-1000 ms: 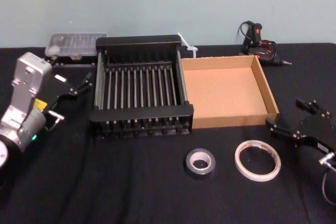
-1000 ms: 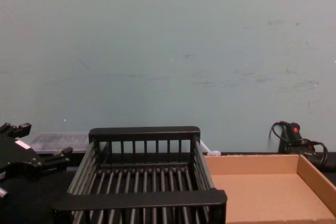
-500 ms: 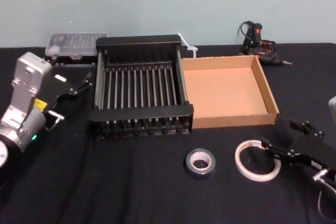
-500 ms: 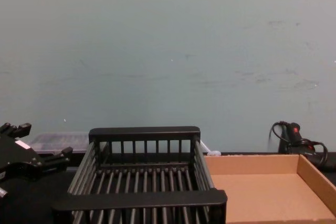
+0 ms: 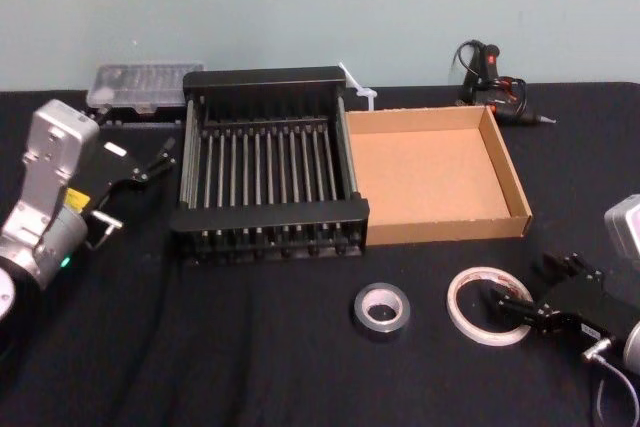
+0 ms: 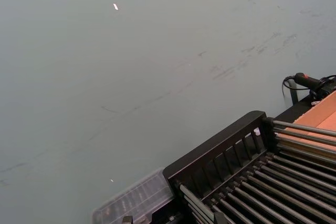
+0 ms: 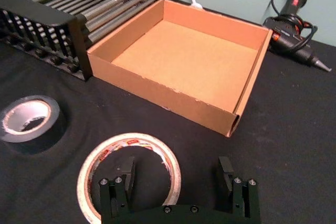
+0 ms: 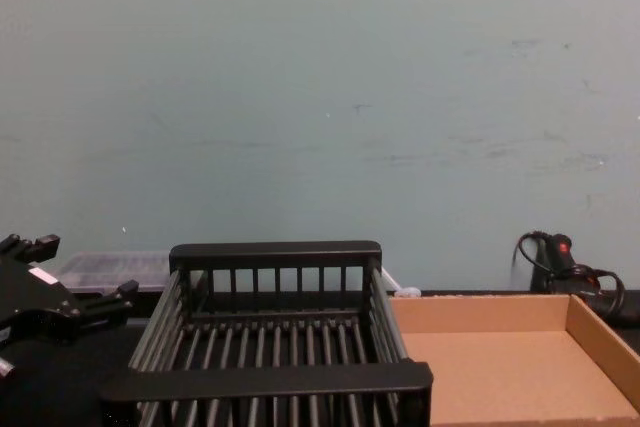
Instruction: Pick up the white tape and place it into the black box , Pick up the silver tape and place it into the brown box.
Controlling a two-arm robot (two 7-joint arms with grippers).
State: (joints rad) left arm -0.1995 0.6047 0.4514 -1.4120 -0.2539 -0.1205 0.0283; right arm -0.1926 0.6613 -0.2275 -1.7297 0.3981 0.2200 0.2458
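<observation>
The white tape (image 5: 469,286) lies flat on the black cloth in front of the brown box (image 5: 450,230). My right gripper (image 5: 525,289) is open and low at the roll's right side. In the right wrist view the gripper (image 7: 175,176) straddles the white tape's (image 7: 134,139) right rim, with one finger (image 7: 123,174) over the hole. The silver tape (image 5: 380,334) lies flat just to the left, also seen as the silver tape (image 7: 37,139) by the wrist camera. The black box (image 5: 270,215) stands left of the brown box. Left of the crate, my left gripper (image 5: 152,160) hangs open and holds nothing.
A black glue gun (image 5: 490,72) with its cord lies behind the brown box. A clear plastic case (image 5: 140,82) sits at the back left, and a white strip (image 5: 355,82) sticks up behind the crate. Black cloth covers the table.
My right gripper has moved left and down from beside the brown box's corner to the white tape's right rim. The left arm and both rolls stay where they were.
</observation>
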